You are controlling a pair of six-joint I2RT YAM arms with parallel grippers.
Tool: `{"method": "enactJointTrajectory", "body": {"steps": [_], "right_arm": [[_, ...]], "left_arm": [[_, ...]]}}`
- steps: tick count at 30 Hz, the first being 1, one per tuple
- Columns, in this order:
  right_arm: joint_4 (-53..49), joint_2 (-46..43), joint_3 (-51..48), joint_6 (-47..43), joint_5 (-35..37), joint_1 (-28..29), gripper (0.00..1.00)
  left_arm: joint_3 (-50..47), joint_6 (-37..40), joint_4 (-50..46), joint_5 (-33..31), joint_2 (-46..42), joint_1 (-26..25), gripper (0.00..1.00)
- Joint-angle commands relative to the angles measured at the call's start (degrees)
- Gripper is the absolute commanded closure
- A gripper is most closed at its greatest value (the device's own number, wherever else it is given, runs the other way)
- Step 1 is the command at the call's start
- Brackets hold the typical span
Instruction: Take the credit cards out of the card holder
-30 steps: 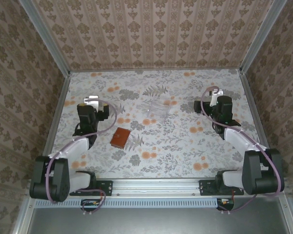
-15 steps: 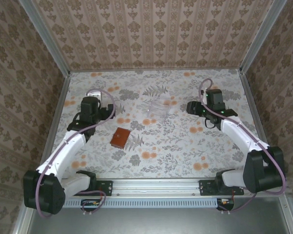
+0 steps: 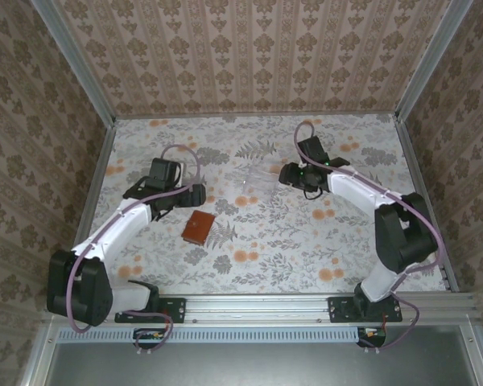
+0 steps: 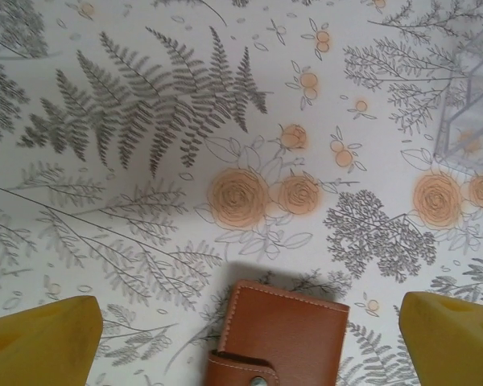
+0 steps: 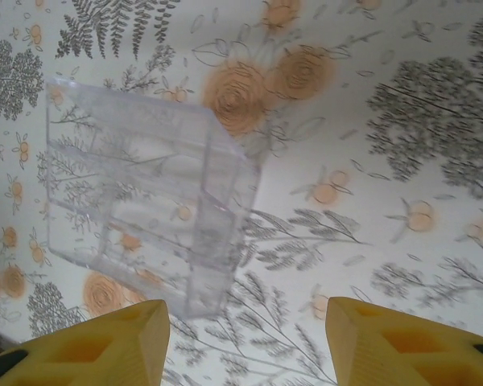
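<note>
Both arms reach forward; left end effector [image 3: 195, 195] gapes near card holder [image 3: 199, 228].

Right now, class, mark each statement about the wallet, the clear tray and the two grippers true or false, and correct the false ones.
1. The wallet lies closed on the table. True.
2. The left gripper is clamped on the wallet. False: it is open, its fingers spread wide and off the wallet.
3. The right gripper is open, with the clear tray in front of it. True.
4. The wallet sits inside the clear tray. False: it lies on the table, apart from the clear tray.
</note>
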Motion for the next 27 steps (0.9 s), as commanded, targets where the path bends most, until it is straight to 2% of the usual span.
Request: {"method": "enactJointTrajectory", "body": {"steps": [1,6,15,23,27], "right_arm": [[-3.63,3.47,5.06,2.41,3.3,0.85,0.5],[-5.33,8.19,10.77,1.78,4.68,0.98,0.58],[-8.02,16.38,19.29,0.76,4.87,0.99,0.67],[-11.25,16.82,19.98,-0.29,7.88,0.64,0.68],[-10.77,17.67,20.2,-0.54,7.02,0.59,0.7]], "left_arm": [[-1.65,-2.93,1.2,2.24,1.76,-1.32,0.04],[-1.66,-2.11,1.11,1.72,4.54,-1.88,0.06],[-1.15,-1.34,0.6,2.84,5.43,-1.9,0.07],[0.27,-0.49,-1.08,1.37,5.21,-1.96,0.07],[1.28,-0.25,-2.43,0.36,5.38,-1.95,0.07]]}}
